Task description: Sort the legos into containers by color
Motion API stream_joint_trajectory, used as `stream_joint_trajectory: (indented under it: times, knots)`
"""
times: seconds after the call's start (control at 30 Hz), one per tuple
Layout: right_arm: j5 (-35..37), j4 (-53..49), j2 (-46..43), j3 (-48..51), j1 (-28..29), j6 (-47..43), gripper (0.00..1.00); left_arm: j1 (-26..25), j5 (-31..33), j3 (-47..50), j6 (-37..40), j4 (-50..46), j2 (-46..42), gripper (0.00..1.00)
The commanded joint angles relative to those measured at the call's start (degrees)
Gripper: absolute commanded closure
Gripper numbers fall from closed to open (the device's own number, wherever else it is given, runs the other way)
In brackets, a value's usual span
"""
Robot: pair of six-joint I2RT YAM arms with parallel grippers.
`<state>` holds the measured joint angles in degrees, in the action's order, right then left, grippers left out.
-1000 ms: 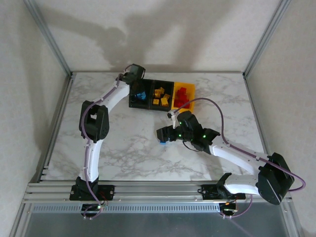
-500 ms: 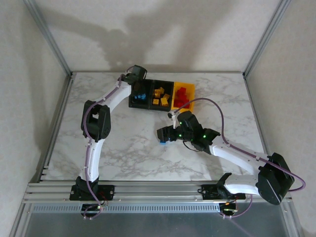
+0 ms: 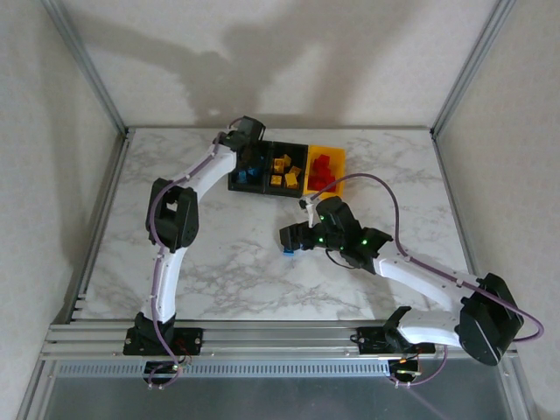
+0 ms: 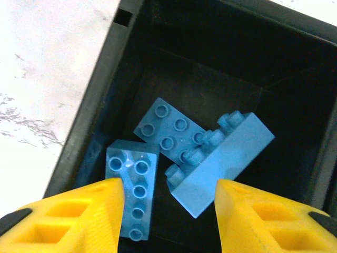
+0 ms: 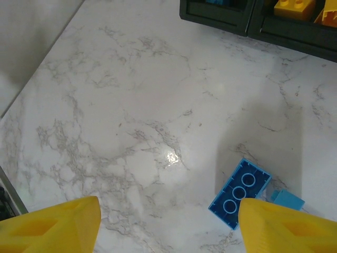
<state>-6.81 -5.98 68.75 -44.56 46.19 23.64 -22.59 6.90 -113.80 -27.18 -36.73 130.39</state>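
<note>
Three bins stand in a row at the back: a black bin with blue legos, a black bin with yellow legos, and a yellow bin with red legos. My left gripper hangs open over the first black bin, where three blue bricks lie. A blue brick lies upside down on the marble with a smaller blue piece beside it. My right gripper is open above the table, the brick by its right finger. From above that brick sits under the right gripper.
The marble table is bounded by metal frame rails left and right and white walls behind. A purple cable loops off the right arm. The bins' near wall shows at the top of the right wrist view.
The left gripper has shifted a little to the right over the blue-brick bin. The right arm has barely moved.
</note>
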Motion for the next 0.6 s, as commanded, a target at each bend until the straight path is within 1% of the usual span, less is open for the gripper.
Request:
stream_joint_trajectory:
  times: [0.0, 0.2, 0.27, 0.37, 0.47, 0.57]
  knots:
    - [1.89, -1.47, -2.5, 1.05, -0.84, 1.21, 0.3, -1.63, -0.71, 2.26, 0.64, -1.71, -5.82, 0.49]
    - [5.04, -7.24, -3.1, 0.83, -2.26, 3.88, 0.3, -3.65, -1.3, 11.12, -0.01, 1.0, -15.08, 0.47]
    - [5.84, -8.47, -3.72, 1.25, -2.52, 5.18, 0.31, -4.49, -2.66, 16.06, -0.82, 3.08, -19.27, 0.44]
    - [5.65, -9.16, -5.3, 2.5, -3.11, 6.62, 0.32, -6.15, -5.22, 23.33, -2.28, 5.28, -24.34, 0.44]
    - [5.05, -10.62, -6.25, 3.49, -3.27, 7.59, 0.32, -8.24, -7.1, 29.92, -3.67, 6.74, -28.34, 0.42]
    - [5.95, -14.05, -6.61, 3.84, -3.46, 9.06, 0.32, -10.92, -8.2, 35.58, -5.36, 8.09, -31.22, 0.42]
